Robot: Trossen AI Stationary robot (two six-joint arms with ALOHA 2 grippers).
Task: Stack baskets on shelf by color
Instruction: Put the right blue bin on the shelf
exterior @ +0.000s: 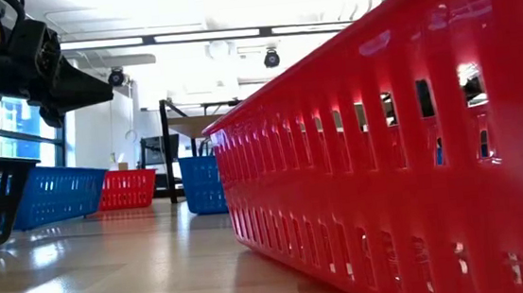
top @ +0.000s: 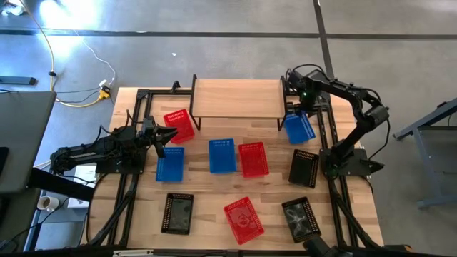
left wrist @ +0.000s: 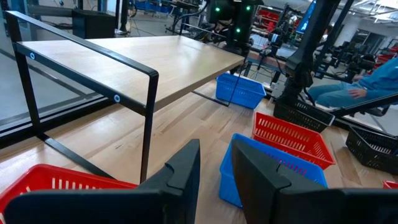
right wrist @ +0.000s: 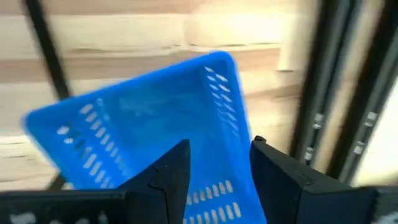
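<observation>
The shelf (top: 235, 98) stands at the table's far middle, its plank top bare. Several baskets sit on the tabletop by their bottoms: red (top: 178, 125), blue (top: 170, 163), blue (top: 222, 155), red (top: 253, 158), black (top: 304, 168), black (top: 177, 213), red (top: 243, 218) and black (top: 298, 218). Another blue basket (top: 299, 127) (right wrist: 143, 124) lies by the shelf's right end. My right gripper (right wrist: 217, 171) hangs open just above it, fingers pointing down, over one end wall. My left gripper (left wrist: 214, 180) waits open at the left, near the far red basket.
Black frame rails (top: 325, 135) run along both table sides, close to the right blue basket. The shelf's thin black legs (left wrist: 148, 124) stand near the left gripper. A seated person (left wrist: 348, 93) shows beyond the table. One red basket (exterior: 386, 155) fills the right half of the low view.
</observation>
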